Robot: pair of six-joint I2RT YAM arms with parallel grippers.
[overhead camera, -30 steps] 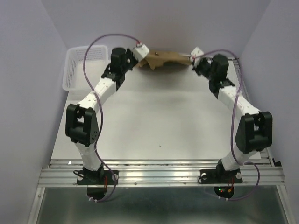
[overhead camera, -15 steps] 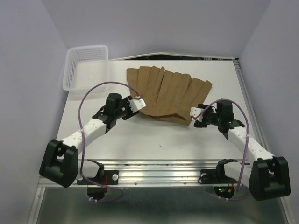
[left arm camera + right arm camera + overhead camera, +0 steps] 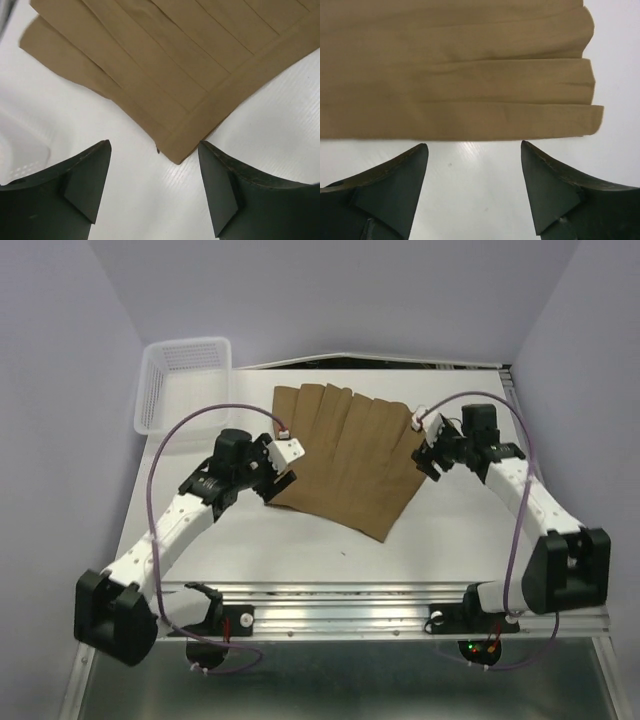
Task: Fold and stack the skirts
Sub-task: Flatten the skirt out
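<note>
One tan pleated skirt (image 3: pixel 345 455) lies spread flat on the white table, its waistband edge toward the front and its stepped hem toward the back. My left gripper (image 3: pixel 272 483) hovers open at the skirt's near left corner. In the left wrist view that waistband corner (image 3: pixel 178 157) points into the gap between the dark fingers (image 3: pixel 87 175) of the gripper (image 3: pixel 154 145), touching neither. My right gripper (image 3: pixel 430 458) is open at the skirt's right edge. In the right wrist view the skirt (image 3: pixel 455 75) has its side edge just beyond the gripper (image 3: pixel 474 145), with bare table between the fingertips.
A white mesh basket (image 3: pixel 155 390) stands at the back left corner of the table. Grey walls close in on both sides. The metal rail (image 3: pixel 340 605) with the arm bases runs along the front edge.
A second ago both grippers were shut on the bunched skirt at the back. They have since let go and opened. The skirt now lies flat, and the right arm has moved back along its right edge.
</note>
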